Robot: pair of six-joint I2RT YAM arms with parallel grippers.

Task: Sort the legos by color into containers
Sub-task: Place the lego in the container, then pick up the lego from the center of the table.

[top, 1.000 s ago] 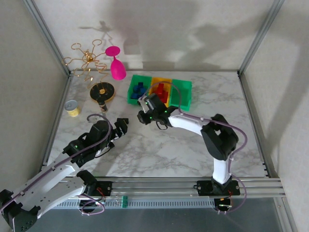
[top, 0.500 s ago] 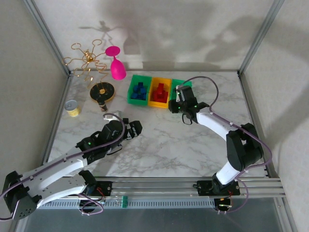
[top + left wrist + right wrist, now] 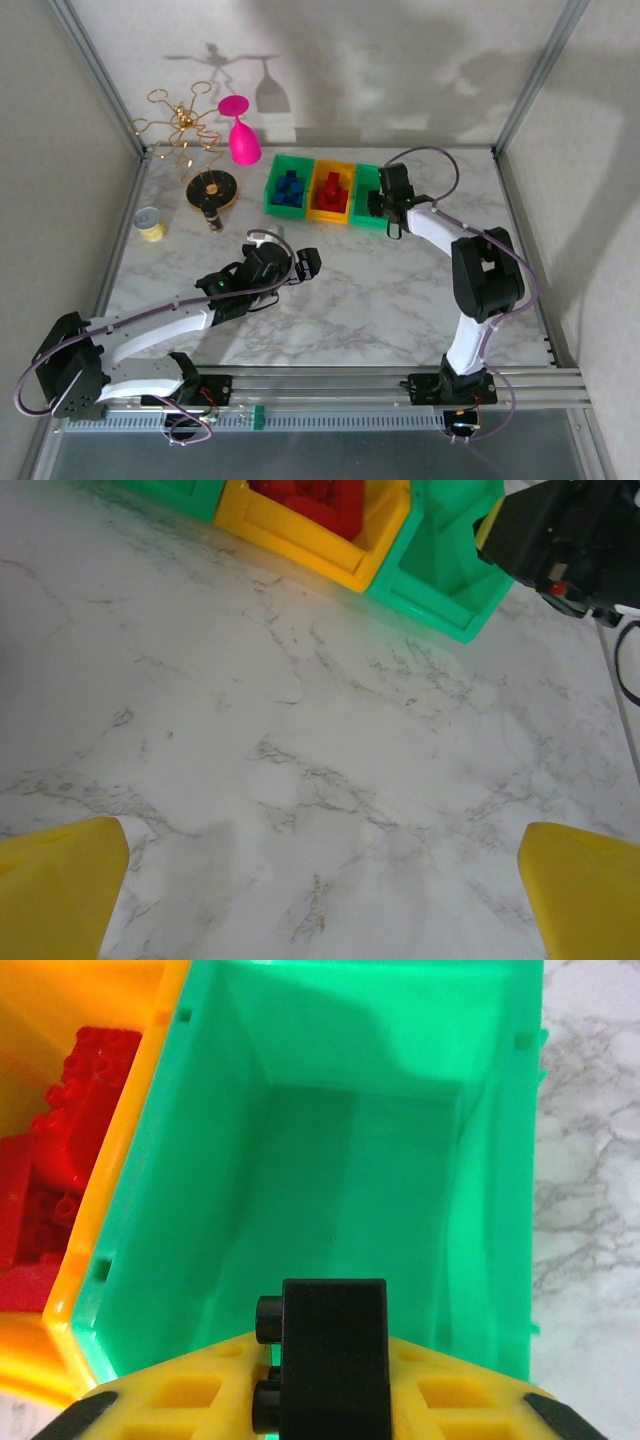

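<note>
Both arms: white links, black joint housings, black bases. Left arm [image 3: 150,327] has a grey-purple cable run along it & green LEDs near the wrist. Right arm [image 3: 436,222] same build, w/ a thin purple cable. Left gripper [image 3: 308,262] black; fingers [image 3: 60,890] plain yellow, rounded corners. Right gripper [image 3: 383,200] black, small red dot on the body; fingers [image 3: 185,1397] yellow w/ moulded grid pockets.
</note>
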